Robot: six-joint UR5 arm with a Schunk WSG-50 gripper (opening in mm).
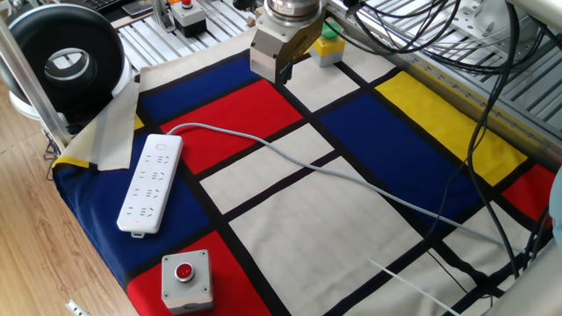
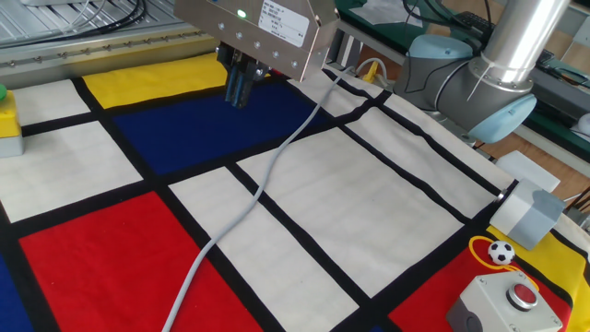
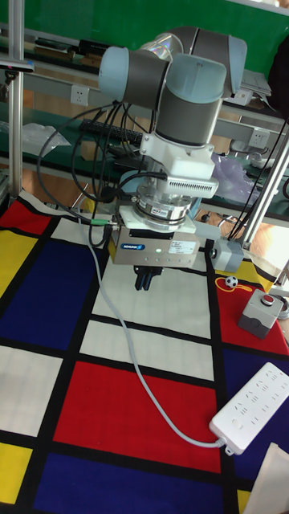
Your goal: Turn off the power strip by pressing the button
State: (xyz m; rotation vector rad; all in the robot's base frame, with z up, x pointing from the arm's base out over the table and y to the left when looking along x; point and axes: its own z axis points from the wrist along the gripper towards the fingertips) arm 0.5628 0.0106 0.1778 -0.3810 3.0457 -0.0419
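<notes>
Gripper (image 1: 283, 74) hangs above cloth near far edge of desk (image 1: 369, 237), holding nothing; finger gap not discernible. Power strip (image 1: 151, 183) lies well apart, near left corner, button (image 1: 161, 145) at cable end. Step: approach. Next: travel over button, descend, press.

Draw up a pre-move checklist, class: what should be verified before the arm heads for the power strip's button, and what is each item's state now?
1. Power strip in view and flat on the cloth: ok.
2. Button uncovered, at the strip's cable end: ok.
3. Gripper over the button: not ok; it hangs above the white panels, well away from the strip.
4. Gripper holding nothing: ok.
5. Fingers shut for pressing: cannot tell.
6. Grey cable out of the gripper's way to the strip: cannot tell; it crosses the cloth beside that route.
</notes>
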